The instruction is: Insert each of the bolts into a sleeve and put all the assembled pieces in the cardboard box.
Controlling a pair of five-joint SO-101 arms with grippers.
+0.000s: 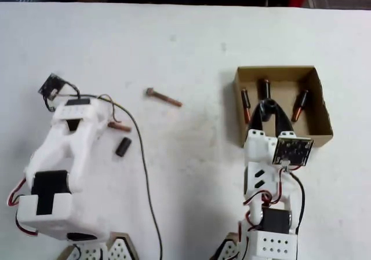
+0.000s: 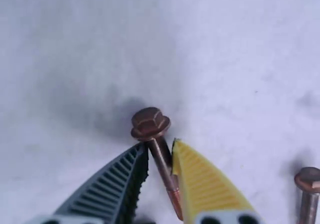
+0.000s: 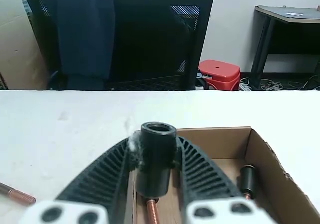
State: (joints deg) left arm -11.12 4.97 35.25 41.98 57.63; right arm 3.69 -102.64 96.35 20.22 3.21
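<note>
Gripping a copper hex-head bolt (image 2: 150, 123) by its shank, the left tool (image 2: 160, 151) sits low over the white tabletop (image 2: 225, 59), likely for sleeving; a black cylindrical sleeve (image 1: 122, 146) lies near. The right tool (image 3: 156, 144) clamps an empty sleeve (image 3: 155, 164) above the brown cardboard box (image 3: 262, 156).

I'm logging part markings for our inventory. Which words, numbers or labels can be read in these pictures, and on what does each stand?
No text can be read here.
The cardboard box: plain walls, no print seen.
The circuit board on the right arm's wrist: any markings are too small to read.
The sheet on the desk: too blurred to read.
The bolt and the sleeve: no markings visible.
</note>
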